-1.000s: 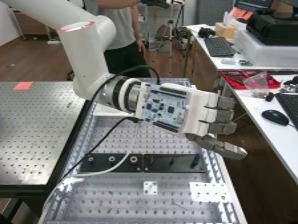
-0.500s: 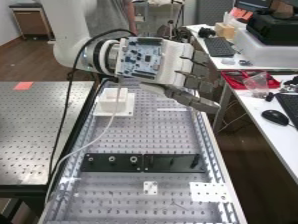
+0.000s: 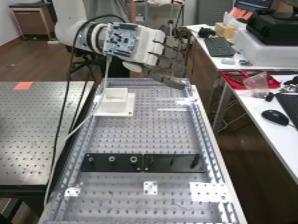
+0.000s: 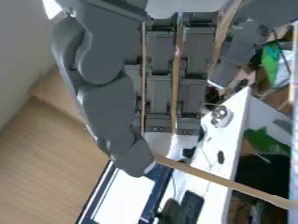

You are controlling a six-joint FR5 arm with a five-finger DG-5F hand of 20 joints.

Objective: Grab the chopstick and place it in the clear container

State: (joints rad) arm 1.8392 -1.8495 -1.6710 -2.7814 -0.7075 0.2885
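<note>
In the high view, see the robot's hand with dark grey fingers and a white palm shell (image 3: 148, 44) raised above the far end of the perforated silver metal bench (image 3: 149, 140), pointing to the view's right and tilted down. Read its grasp as loose – fingers straight, thumb stretched out apart from them. Lower and to the view's left, find the pale box-shaped container (image 3: 116, 102) upright on a flat white square plate (image 3: 130, 107), with a pair of long black bars (image 3: 120, 167) nearer on the bench.

In the wrist view, see the straight fingers side by side, thumb extended – and the slim light brown wooden chopstick (image 4: 219, 178) slanting away from the thumb's tip, in front of the white desk (image 4: 229, 107). The hand holds it
</note>
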